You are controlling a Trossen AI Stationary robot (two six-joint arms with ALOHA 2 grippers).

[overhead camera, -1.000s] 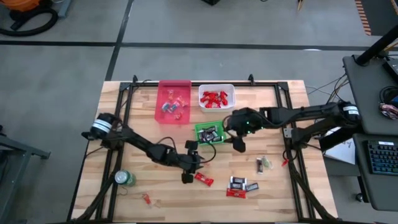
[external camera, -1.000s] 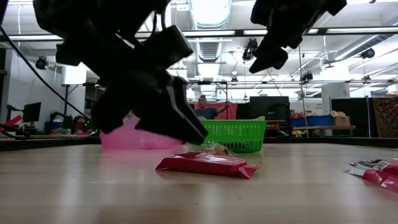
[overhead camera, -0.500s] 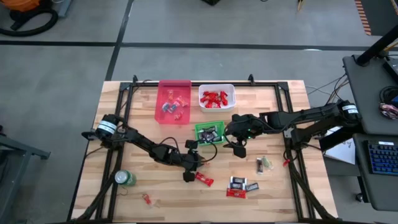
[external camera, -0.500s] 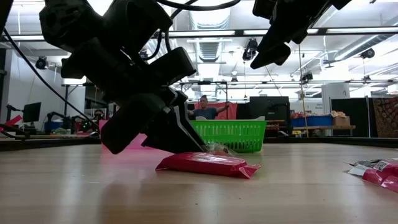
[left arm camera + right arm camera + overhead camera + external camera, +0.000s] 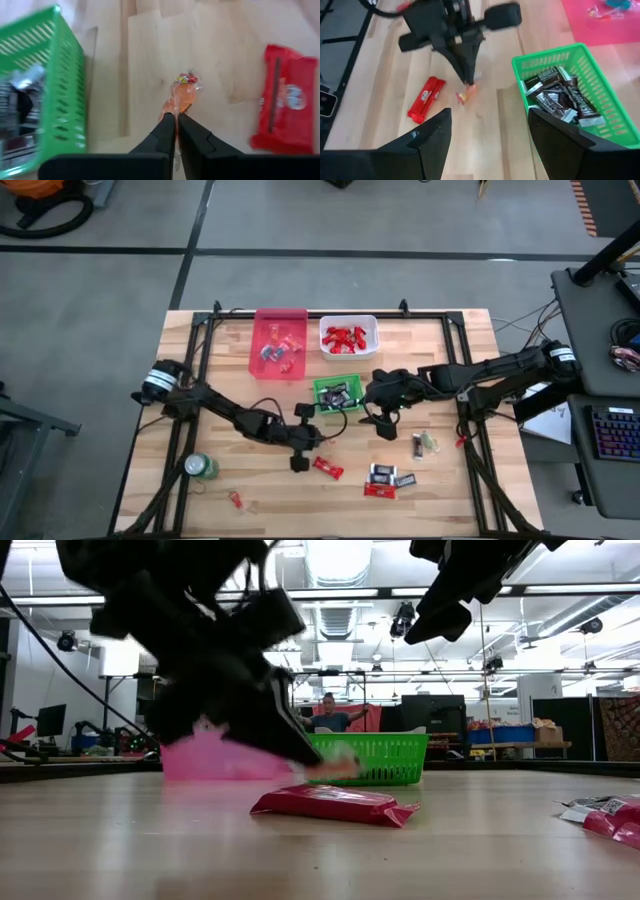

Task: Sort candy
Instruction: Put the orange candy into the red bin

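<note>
Two dark jointed arms with black cables; each seems to carry a white band near its base.

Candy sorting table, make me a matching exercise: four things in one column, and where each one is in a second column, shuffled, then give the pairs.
Things:
1. green basket
2. white bin
3. left gripper
4. green can

Places or states:
A. holds only red candy
B. near the table's front left edge
C. holds dark-wrapped candy
D. fingers shut on a small orange candy

Pairs: 1-C, 2-A, 3-D, 4-B
</note>
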